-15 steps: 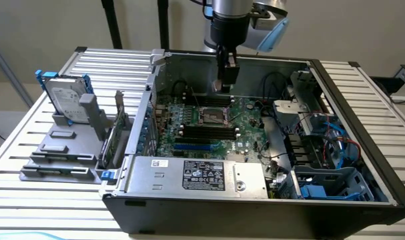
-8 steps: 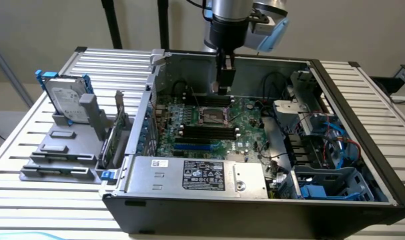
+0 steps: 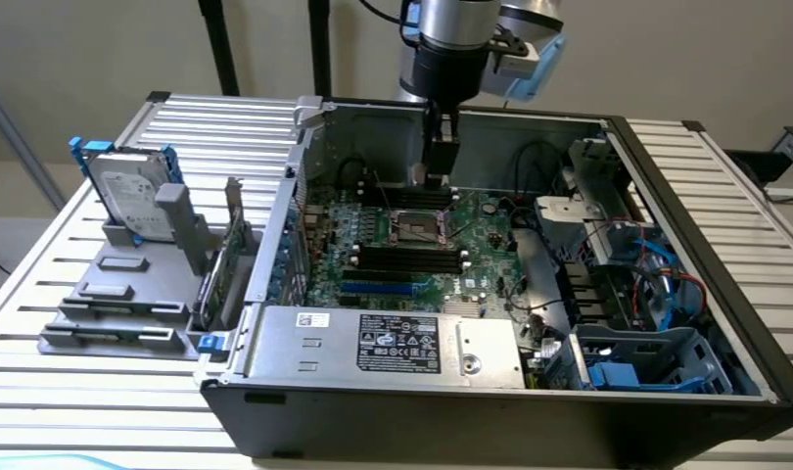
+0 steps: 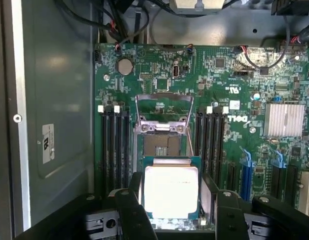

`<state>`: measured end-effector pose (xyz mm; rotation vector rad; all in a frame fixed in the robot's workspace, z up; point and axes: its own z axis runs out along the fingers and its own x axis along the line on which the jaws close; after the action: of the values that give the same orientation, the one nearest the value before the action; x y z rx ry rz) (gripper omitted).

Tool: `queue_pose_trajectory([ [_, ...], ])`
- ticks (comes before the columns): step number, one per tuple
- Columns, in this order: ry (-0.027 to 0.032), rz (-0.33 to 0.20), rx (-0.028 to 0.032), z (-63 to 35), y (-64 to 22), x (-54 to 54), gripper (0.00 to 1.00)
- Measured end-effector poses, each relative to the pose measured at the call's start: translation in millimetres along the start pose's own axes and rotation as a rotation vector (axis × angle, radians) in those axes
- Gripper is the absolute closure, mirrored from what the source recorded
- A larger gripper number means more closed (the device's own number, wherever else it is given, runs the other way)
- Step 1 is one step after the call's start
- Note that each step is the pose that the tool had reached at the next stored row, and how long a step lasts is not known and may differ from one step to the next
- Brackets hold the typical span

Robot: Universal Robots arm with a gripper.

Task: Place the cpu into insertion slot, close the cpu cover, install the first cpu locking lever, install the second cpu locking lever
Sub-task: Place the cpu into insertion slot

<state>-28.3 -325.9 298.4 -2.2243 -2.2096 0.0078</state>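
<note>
Right now I have the gripper (image 4: 170,200) pinching the cpu (image 4: 170,190) by two opposite edges, silvery face toward the wrist camera, so the flat chip hangs level above the board. It hovers just beside the insertion slot (image 4: 162,144), not yet in it. The cpu cover (image 4: 163,96) stands tipped up at the slot's edge opposite the chip, which I judge leaves the recess free to receive it. The open computer case (image 3: 710,245) holds the green motherboard (image 4: 234,150). Outside it, on the exterior view's left, a grey rack (image 3: 110,294) holds a hard drive (image 3: 122,191)
</note>
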Motion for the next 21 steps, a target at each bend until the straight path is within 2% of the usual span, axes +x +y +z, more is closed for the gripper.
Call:
queue_pose_trajectory([
  [7,0.0001,0.001,0.0020,12.7,7.3,-0.2,0.45],
  [21,0.0001,0.000,0.0036,38.2,7.1,-12.1,0.45],
])
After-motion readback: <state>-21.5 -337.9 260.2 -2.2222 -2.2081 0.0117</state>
